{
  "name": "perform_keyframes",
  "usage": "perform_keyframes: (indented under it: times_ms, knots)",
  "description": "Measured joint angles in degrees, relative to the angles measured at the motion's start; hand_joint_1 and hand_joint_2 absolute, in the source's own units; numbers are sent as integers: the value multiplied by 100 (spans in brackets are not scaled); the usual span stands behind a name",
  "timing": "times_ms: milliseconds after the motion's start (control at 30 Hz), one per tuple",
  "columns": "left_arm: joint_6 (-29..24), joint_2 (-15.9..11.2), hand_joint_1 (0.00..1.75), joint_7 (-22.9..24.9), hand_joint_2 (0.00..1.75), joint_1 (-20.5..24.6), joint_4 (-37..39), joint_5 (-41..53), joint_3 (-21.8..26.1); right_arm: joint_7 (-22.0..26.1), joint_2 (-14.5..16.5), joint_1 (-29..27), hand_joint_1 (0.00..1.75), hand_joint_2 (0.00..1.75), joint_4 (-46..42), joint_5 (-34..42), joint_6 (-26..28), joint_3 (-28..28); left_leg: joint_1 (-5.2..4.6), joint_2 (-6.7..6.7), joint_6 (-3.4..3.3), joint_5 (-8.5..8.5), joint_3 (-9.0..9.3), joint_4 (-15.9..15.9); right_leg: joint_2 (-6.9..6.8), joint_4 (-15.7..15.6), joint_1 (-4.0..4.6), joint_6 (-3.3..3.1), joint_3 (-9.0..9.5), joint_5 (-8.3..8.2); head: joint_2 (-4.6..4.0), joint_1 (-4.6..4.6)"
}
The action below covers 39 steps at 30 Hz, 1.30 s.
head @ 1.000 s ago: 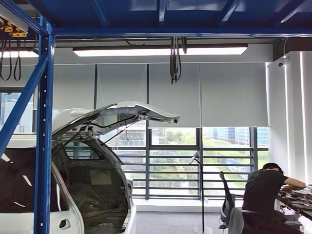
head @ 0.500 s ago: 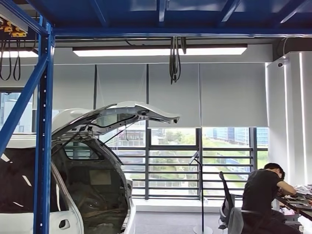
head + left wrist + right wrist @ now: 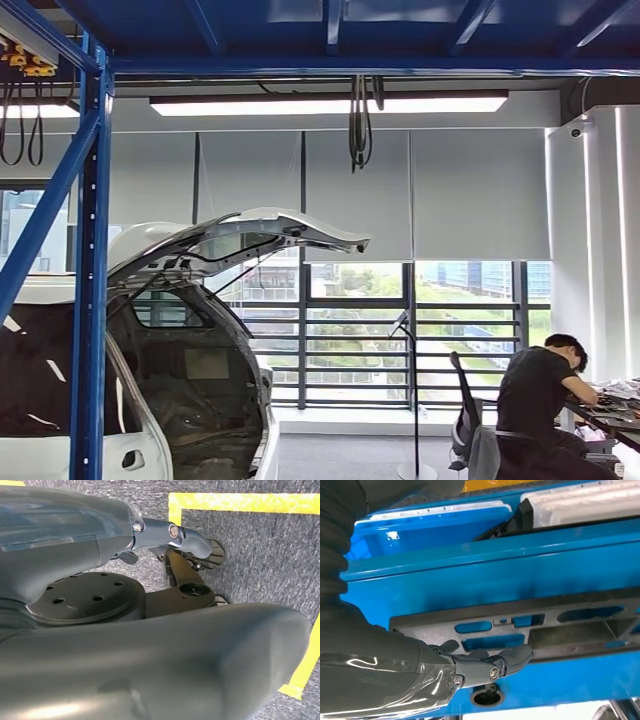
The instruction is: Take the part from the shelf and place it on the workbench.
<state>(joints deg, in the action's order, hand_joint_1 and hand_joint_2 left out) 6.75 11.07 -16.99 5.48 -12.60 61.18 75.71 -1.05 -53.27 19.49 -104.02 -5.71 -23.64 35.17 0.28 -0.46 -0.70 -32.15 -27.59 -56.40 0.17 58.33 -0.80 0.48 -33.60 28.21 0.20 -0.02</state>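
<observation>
While the left hand is hanging over the floor, grasping nothing, the right hand is lying against the flat black part on the blue shelf, apparently seeking a grip; whether it grasps is unclear. Farther off, a person is sitting.

The right hand lies against a black part. Blue shelf beams close in on both sides of it.
</observation>
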Motion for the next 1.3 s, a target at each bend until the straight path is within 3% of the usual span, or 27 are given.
perform_keyframes:
  times_ms: [433, 867, 1067, 1300]
  knots:
    - [-15, 97, 0, 58, 0, 1, 3, -3, 0, 170, 381, 785, 0, 175, 1009, -238, 172, 1127, 2, 0, 0, 0, 1, 0, -1, 0, 0, 0, 2, 0, 0, 0]
    - [-27, 97, 0, 21, 0, -2, 3, 1, 0, 356, 798, 695, 0, 175, 1719, -1155, 874, 1472, 1, -1, 0, 0, 2, 0, -3, 0, 1, 0, 3, 0, 0, 0]
    - [-65, 97, 0, 2, 0, -4, 3, 2, 0, 350, 1039, 343, 0, 175, 1753, -2702, 1365, 1326, 2, -1, 0, 0, 5, 0, -2, 0, 1, 0, 5, 0, 0, 0]
    - [-126, 97, 0, -7, 0, -4, 3, 4, 0, 410, 1708, -284, 0, 175, 1660, -4993, 2119, 881, 8, -1, 1, 0, 6, 1, -1, 1, 4, -1, 6, 0, 0, 0]
